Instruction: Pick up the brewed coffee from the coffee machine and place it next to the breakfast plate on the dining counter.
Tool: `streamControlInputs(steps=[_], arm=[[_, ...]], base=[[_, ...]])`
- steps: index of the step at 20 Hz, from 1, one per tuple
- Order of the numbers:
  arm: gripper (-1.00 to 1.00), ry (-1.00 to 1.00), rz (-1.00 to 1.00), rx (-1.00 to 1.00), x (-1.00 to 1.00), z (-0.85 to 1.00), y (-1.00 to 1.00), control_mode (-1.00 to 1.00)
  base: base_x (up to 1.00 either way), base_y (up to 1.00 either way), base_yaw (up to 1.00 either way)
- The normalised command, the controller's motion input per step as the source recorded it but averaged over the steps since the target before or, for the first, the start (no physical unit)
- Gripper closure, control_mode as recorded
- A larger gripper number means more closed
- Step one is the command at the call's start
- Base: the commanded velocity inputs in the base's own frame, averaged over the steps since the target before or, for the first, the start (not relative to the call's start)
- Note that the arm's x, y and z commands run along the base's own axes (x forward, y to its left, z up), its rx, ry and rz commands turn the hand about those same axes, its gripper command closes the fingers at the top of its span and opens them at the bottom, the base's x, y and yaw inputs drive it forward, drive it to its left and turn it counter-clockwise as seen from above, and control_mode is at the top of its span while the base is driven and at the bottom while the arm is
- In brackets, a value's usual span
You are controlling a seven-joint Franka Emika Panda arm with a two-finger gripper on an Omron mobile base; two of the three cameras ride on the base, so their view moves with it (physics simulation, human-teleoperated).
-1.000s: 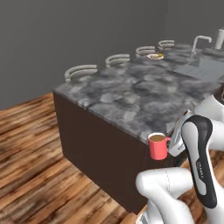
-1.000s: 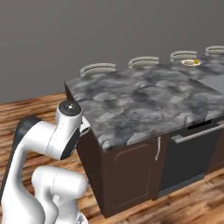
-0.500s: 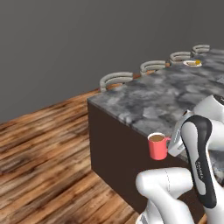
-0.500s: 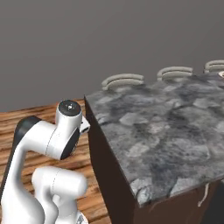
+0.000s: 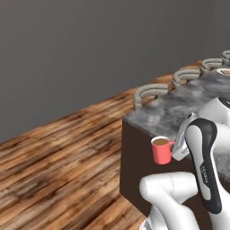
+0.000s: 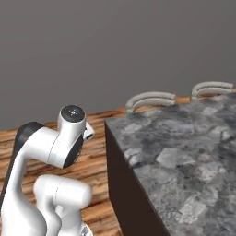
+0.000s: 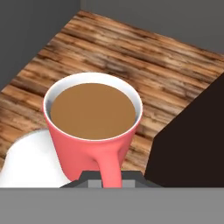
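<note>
While the base is carrying the arm beside the worktop [image 5: 179, 108], the tool [image 5: 176, 147] is holding the brewed coffee [image 5: 161, 150] by its side handle. The hand view is showing the handle running down from the mug [image 7: 92, 127] into the tool's dark housing, which points to a closed grip; the fingertips themselves are hidden, so the exact opening cannot be read.

The mug is sitting upright, directly in front of the tool, with brown liquid lying level just below the rim. It is hanging in the air off the end of the worktop, below the level of the stone top and in front of the dark wood side [image 5: 134, 166], with the wooden floor [image 5: 58, 166] beneath it.

Judged from this layout, the transport step is in hand: the mug is lifted and travelling, and the placing is not yet done. The breakfast plate [image 5: 224, 71] is lying well apart, at the far end of the grey stone surface [image 6: 184, 147], beside the curved stool backs [image 5: 152, 92].

The next move is calling for:
- bringing the base nearer the plate;
- raising the mug above the worktop edge;
- keeping the mug level, since the liquid is standing close to the rim.
</note>
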Motion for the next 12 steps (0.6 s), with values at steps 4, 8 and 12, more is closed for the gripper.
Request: streamControlInputs(steps=[4, 8, 12], arm=[[1.0, 0.0, 0.0, 0.0, 0.0, 0.0, 0.0, 1.0], [1.0, 0.0, 0.0, 0.0, 0.0, 0.0, 0.0, 1.0], [1.0, 0.0, 0.0, 0.0, 0.0, 0.0, 0.0, 1.0]], base=[[0.97, 1.0, -0.26], [0.9, 1.0, -0.44], [0.88, 1.0, -0.53]])
